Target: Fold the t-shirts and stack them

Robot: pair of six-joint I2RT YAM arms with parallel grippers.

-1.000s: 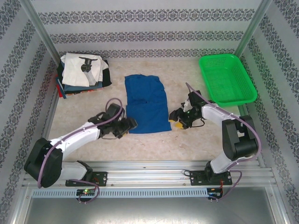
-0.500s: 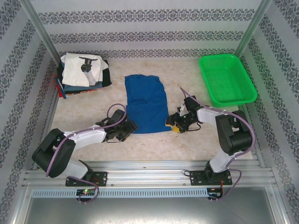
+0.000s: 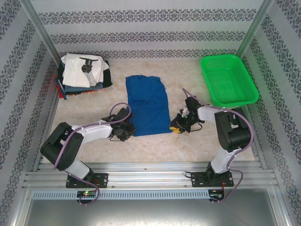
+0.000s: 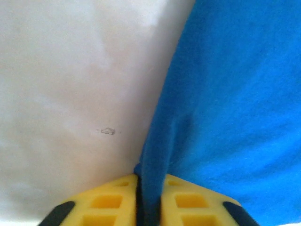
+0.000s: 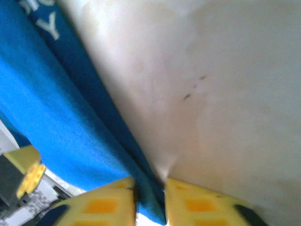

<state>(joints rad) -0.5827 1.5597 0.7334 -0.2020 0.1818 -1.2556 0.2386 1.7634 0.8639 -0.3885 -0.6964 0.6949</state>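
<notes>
Across the middle of the pale counter (image 3: 155,143), a royal-blue cotton t-shirt (image 3: 148,106) lies flat as a long narrow panel, its sides apparently already turned in. At the shirt's 7 o'clock corner the left claw (image 3: 126,132) is pressed together on the near hem, pinching the cloth. At the 5 o'clock corner the right claw (image 3: 175,126) pinches the other hem corner likewise. Up at 10 o'clock sits a stack of folded shirts (image 3: 83,75), white on top, dark and multicoloured beneath. A green plastic mesh basket (image 3: 229,80) rests at 2 o'clock. By my reading, the lengthwise fold is done, while the crosswise fold and the move onto the stack remain.
</notes>
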